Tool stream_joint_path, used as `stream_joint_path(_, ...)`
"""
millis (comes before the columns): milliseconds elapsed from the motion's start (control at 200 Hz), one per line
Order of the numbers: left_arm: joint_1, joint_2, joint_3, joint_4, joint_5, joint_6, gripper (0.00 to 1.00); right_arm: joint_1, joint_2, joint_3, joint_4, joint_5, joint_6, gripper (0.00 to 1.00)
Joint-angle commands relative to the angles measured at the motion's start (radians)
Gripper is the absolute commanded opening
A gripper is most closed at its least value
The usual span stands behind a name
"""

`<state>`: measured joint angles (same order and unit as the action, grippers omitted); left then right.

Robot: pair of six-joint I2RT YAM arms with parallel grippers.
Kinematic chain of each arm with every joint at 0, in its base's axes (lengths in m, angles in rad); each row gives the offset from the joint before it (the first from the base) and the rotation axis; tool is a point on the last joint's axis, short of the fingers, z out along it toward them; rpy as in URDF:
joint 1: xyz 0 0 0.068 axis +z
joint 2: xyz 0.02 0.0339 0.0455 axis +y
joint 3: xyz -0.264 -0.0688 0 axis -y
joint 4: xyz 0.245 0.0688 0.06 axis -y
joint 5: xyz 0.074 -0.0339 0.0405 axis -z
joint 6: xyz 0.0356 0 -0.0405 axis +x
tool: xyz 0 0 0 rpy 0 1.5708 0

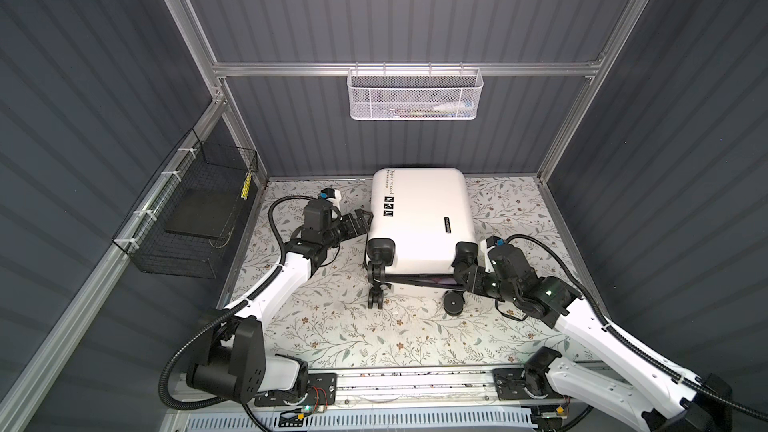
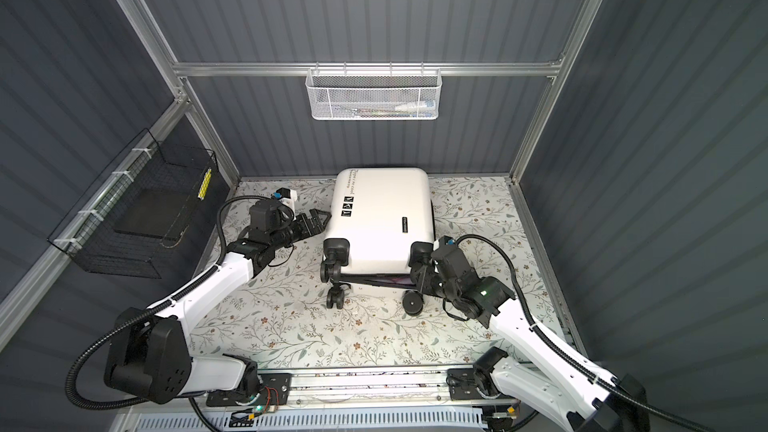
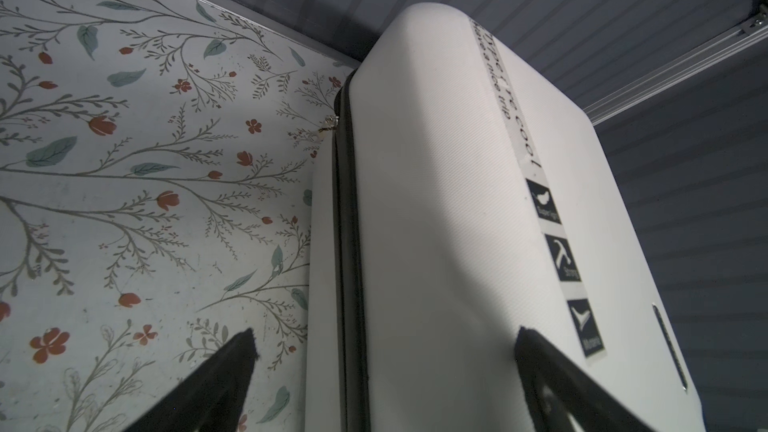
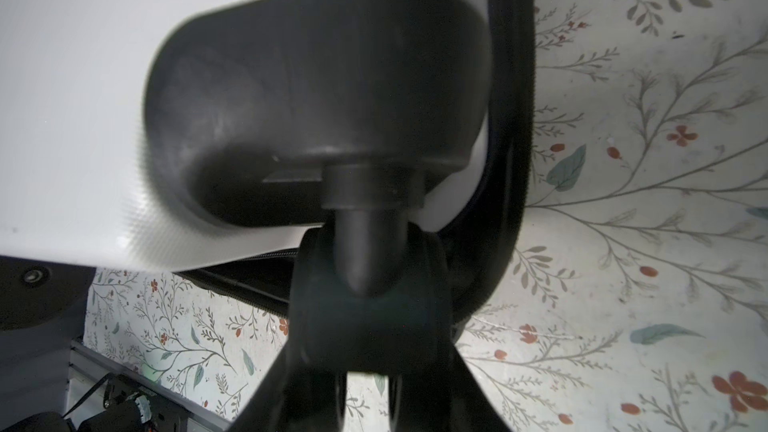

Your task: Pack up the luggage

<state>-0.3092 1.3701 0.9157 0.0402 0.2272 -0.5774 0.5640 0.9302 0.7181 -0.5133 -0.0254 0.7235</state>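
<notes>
The white hard-shell luggage (image 1: pixel 419 209) (image 2: pixel 382 209) lies flat at the back of the floral table, wheels toward the front. At the wheel end its two shells gape a little, showing dark lining (image 1: pixel 415 280). My left gripper (image 1: pixel 363 220) (image 3: pixel 384 334) is open against the luggage's left side, its fingertips (image 3: pixel 245 342) straddling the black zipper band (image 3: pixel 349 243). My right gripper (image 1: pixel 463 274) (image 4: pixel 370 351) is shut on the black wheel (image 4: pixel 370 317) of the upper shell at the front right corner, under its wheel housing (image 4: pixel 316 97).
A white mesh basket (image 1: pixel 413 95) with small items hangs on the back rail. A black wire basket (image 1: pixel 191 218) holding a dark flat item hangs on the left wall. Two lower wheels (image 1: pixel 376 297) (image 1: pixel 453 305) stick out in front. Walls close in on three sides.
</notes>
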Motion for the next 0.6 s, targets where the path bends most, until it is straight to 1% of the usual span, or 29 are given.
stream_joint_path(0, -0.001, -0.009, -0.033, 0.03, 0.036, -0.038, 1.0, -0.112, 0.059, -0.042, -0.015, 0.007, -0.027, 0.0)
stream_joint_path(170, -0.002, -0.002, -0.049, 0.065, 0.047, -0.062, 1.0, -0.209, 0.134, 0.026, -0.002, -0.024, -0.088, 0.0)
stream_joint_path(270, -0.005, 0.01, -0.045, 0.076, 0.051, -0.07, 1.0, -0.242, 0.16, 0.068, -0.008, -0.037, -0.115, 0.0)
stream_joint_path(380, -0.007, 0.022, -0.041, 0.081, 0.053, -0.07, 1.0, -0.243, 0.147, 0.11, -0.034, -0.067, -0.136, 0.0)
stream_joint_path(470, -0.008, 0.036, -0.034, 0.09, 0.056, -0.074, 1.0, -0.242, 0.113, 0.136, -0.061, -0.106, -0.148, 0.0)
stream_joint_path(595, -0.011, 0.059, -0.025, 0.102, 0.06, -0.077, 1.0, -0.228, 0.058, 0.181, -0.119, -0.133, -0.158, 0.0)
